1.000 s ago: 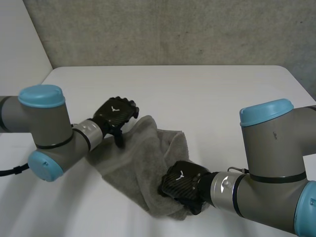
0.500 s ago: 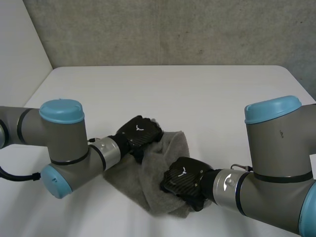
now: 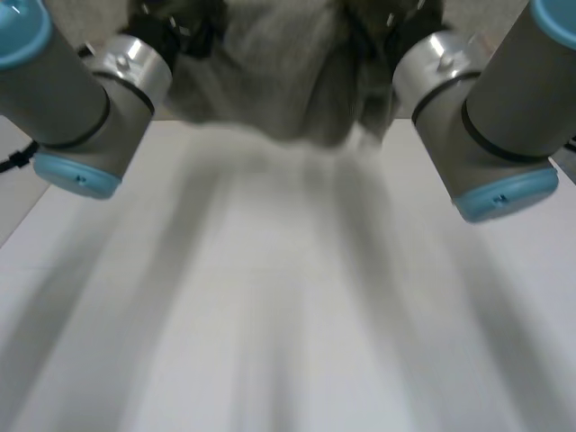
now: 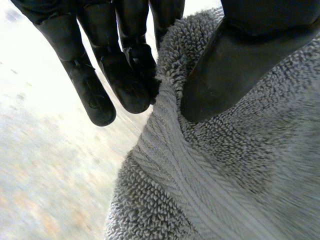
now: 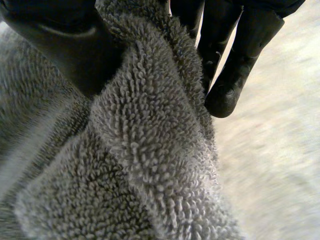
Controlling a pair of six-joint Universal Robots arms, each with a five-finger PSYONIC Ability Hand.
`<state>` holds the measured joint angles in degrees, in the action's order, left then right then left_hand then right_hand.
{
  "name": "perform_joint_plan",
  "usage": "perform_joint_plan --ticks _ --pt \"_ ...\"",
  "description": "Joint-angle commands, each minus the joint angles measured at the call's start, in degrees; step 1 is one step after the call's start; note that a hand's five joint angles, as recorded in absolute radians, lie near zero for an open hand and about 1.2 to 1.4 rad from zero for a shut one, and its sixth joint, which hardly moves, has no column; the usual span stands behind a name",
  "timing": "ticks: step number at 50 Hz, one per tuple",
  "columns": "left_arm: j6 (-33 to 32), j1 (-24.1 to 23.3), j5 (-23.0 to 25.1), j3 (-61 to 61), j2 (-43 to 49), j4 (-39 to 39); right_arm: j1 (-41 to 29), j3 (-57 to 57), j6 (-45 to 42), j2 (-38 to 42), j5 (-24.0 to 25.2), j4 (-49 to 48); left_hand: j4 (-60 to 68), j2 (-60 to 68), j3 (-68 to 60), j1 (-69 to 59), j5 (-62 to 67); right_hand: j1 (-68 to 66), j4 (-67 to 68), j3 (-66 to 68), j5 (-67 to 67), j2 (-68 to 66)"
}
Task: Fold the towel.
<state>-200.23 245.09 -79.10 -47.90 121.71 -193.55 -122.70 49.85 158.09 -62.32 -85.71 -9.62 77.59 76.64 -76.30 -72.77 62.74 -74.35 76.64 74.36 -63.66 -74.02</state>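
Note:
The grey towel (image 3: pixel 288 67) hangs bunched in the air, high above the white table (image 3: pixel 288 297), between my two arms. My left hand (image 4: pixel 120 75) is shut on the towel (image 4: pixel 220 165): its thumb presses the cloth's banded edge against the fingers. On the other side my right hand (image 5: pixel 230 65) pinches a thick fold of the towel (image 5: pixel 145 150) between thumb and fingers. In the head view the left hand (image 3: pixel 175 27) and the right hand (image 3: pixel 387 27) hold the cloth's two upper ends near each other.
A grey wall (image 3: pixel 486 18) stands behind the table. Both forearms cross the upper part of the head view, the left arm (image 3: pixel 81 99) and the right arm (image 3: pixel 486 117).
My left hand has closed on the towel. Both hands have lifted it off the table, and the cloth now hangs between them close under the head camera.

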Motion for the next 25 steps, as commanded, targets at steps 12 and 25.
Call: perform_joint_plan --ticks 12,25 --pt "4.8 0.5 3.0 -37.9 -2.4 -11.6 -0.6 13.9 -3.0 5.9 -1.7 12.0 -0.6 0.4 -0.7 -4.3 4.3 24.4 -26.7 -24.4 23.7 24.1" --pt "4.7 1.8 3.8 -48.5 -0.9 -8.2 -0.6 21.0 -8.4 6.2 -1.8 13.1 -27.8 -26.9 26.5 23.0 -23.0 46.1 -48.4 -46.1 45.4 45.8"
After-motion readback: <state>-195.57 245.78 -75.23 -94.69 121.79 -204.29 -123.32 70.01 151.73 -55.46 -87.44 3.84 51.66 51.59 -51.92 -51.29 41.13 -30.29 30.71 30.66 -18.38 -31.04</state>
